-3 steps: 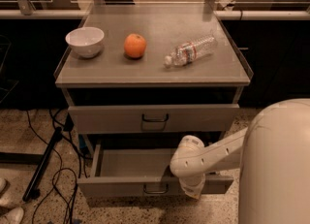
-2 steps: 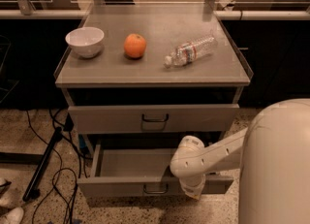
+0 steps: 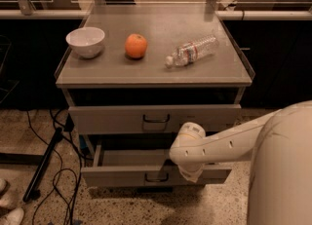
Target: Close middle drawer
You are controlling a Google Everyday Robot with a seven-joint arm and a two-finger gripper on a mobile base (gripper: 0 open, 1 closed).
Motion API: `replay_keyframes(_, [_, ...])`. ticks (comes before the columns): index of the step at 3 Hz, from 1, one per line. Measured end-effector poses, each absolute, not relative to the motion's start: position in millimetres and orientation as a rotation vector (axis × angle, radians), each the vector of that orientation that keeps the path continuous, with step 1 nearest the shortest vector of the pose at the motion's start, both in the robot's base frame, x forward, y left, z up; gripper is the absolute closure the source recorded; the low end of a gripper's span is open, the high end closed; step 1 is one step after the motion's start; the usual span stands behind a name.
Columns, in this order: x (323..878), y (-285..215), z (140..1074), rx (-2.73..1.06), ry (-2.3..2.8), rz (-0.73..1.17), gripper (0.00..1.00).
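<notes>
The middle drawer (image 3: 122,175) stands pulled out from the cabinet, toward 6 o'clock in the view, so that its shallow grey inside shows behind the flat front. Its long axis runs from 9 to 3 o'clock, and the small dark handle (image 3: 157,177) sits at the centre of the front. The hand (image 3: 191,173) is at this front, just beside the handle on its 3 o'clock side, and it seems to reach over the top edge of the front. Whether the hand is released, clenched or grasping the edge, I cannot tell, because the white wrist covers it.

The coming move depends on one relation: the cabinet body lies at 12 o'clock from the hand, across the long axis of the front. I judge that the push must go straight toward 12 o'clock. Because the hand is off-centre, toward 3 o'clock, the drawer may turn a little and jam.

The arm (image 3: 229,139), the only one, comes in from 3 o'clock. Above, at 12 o'clock, the upper drawer (image 3: 107,119) looks pushed in. There is no third drawer below. The worktop (image 3: 146,73) carries a bowl (image 3: 86,41), an orange (image 3: 136,46) and a lying bottle (image 3: 192,51). Cables (image 3: 63,180) lie on the floor at 9 o'clock.
</notes>
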State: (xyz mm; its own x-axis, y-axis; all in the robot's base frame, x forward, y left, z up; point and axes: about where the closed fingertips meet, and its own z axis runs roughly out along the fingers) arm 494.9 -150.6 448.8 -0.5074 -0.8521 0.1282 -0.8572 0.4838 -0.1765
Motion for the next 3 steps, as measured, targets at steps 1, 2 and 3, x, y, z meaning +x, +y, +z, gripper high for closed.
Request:
replay_keyframes(1, [495,-152,452,1.551,-2.691,0.336,1.0])
replay_keyframes(2, [483,-150,424,1.526,-2.64,0.306,1.0])
replay_keyframes(3, [482,-148,413,1.522,-2.627,0.312,1.0])
